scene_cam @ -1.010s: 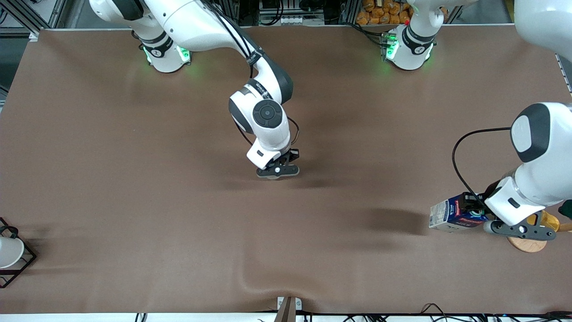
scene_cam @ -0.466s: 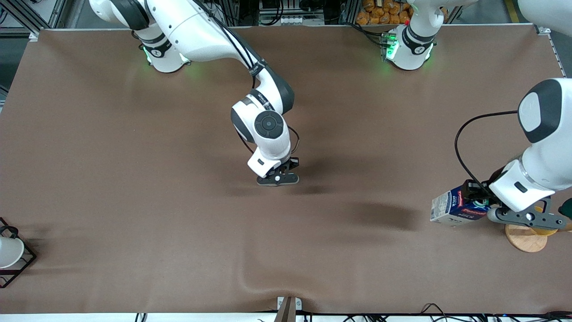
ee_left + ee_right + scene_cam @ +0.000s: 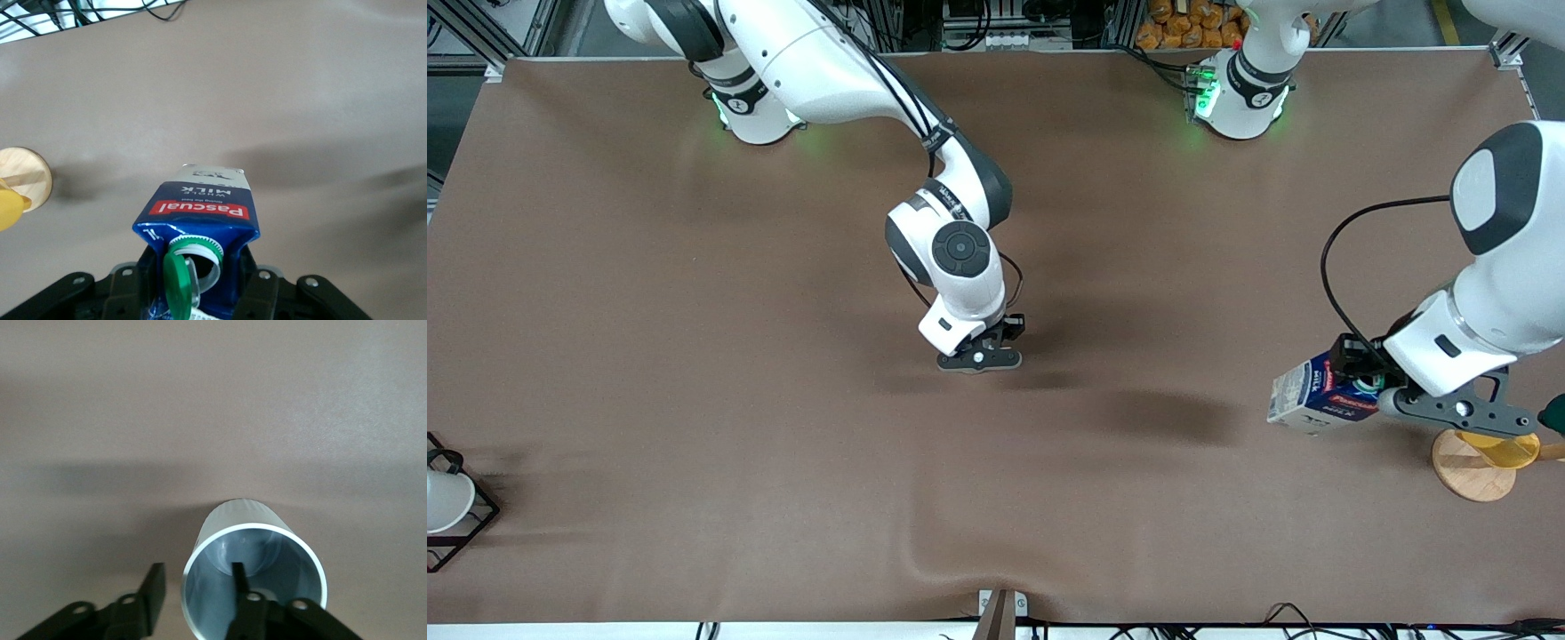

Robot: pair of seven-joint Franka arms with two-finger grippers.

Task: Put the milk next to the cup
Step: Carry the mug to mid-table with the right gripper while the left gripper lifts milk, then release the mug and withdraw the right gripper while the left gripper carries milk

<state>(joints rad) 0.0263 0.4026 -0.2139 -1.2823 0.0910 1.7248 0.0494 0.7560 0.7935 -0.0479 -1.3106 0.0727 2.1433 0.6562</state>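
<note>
Left pincer (image 3: 1359, 388) pinching the milk (image 3: 1307, 402) above the surface (image 3: 694, 356) — right pincer (image 3: 197, 603) spread astride the cup (image 3: 253, 580) wall.

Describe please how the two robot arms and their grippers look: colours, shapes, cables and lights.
Both arms are glossy white with rounded shells and dark grey or black joint caps. Green lights glow at both bases. A black cable loops beside each wrist. The left gripper and the right gripper each have a dark grey crossbar with a small pale dot and black fingers.
</note>
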